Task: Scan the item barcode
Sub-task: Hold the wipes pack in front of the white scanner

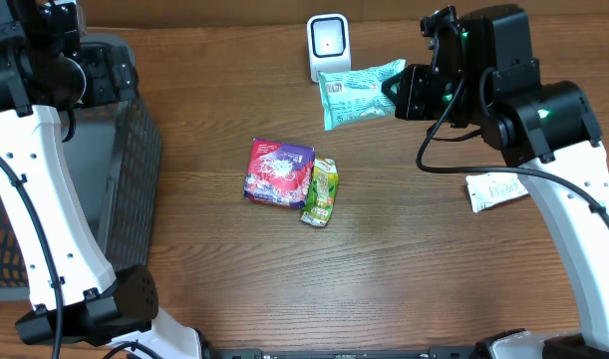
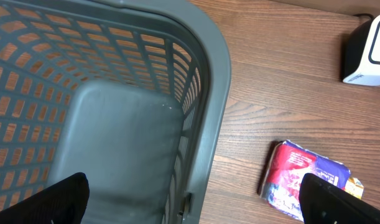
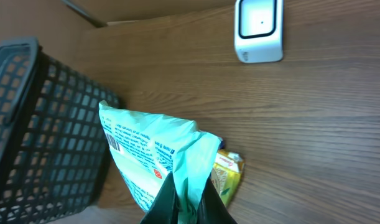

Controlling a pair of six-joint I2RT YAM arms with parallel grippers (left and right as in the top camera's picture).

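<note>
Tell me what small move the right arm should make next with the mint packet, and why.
Probably ease the mint packet toward the white scanner and turn its barcode to the window. The right gripper is shut on it beside the scanner, but the barcode seems turned toward the wrist instead.

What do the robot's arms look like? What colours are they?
The left arm and right arm are smooth white tubes with chunky black joints. Thin black cables loop along them. Little green lights glow on the right arm. The fingers are black.
</note>
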